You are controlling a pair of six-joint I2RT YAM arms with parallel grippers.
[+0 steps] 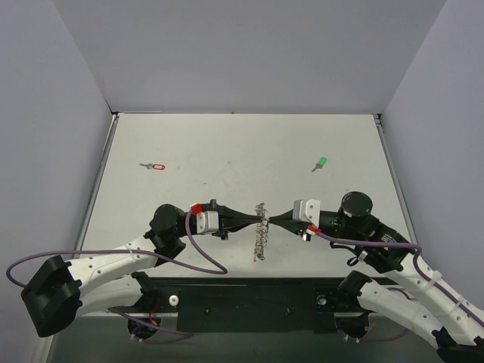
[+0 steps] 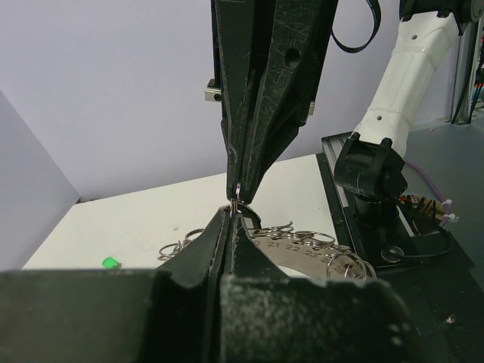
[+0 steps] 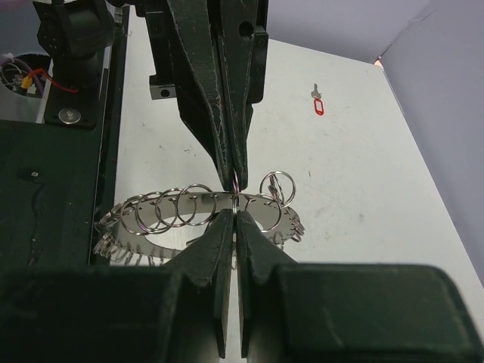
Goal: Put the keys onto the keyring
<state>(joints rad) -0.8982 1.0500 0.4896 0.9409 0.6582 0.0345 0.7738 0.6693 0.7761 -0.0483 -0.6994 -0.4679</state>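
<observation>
The keyring [image 1: 261,231], a silvery numbered plate strung with many small split rings, hangs between both grippers near the table's front middle. My left gripper [image 1: 255,220] and right gripper [image 1: 270,220] meet tip to tip, each shut on the same small ring. The left wrist view shows my left gripper [image 2: 231,210] pinching that ring, with the plate [image 2: 302,246] behind it. In the right wrist view my right gripper [image 3: 236,213] pinches it above the plate [image 3: 174,208]. A red-headed key [image 1: 155,166] lies far left and a green-headed key [image 1: 321,162] far right, both apart from the grippers.
Grey walls close in the white table [image 1: 242,144] at the back and both sides. A black mounting rail [image 1: 249,299] with the arm bases runs along the near edge. Purple cables [image 1: 197,253] trail from both wrists.
</observation>
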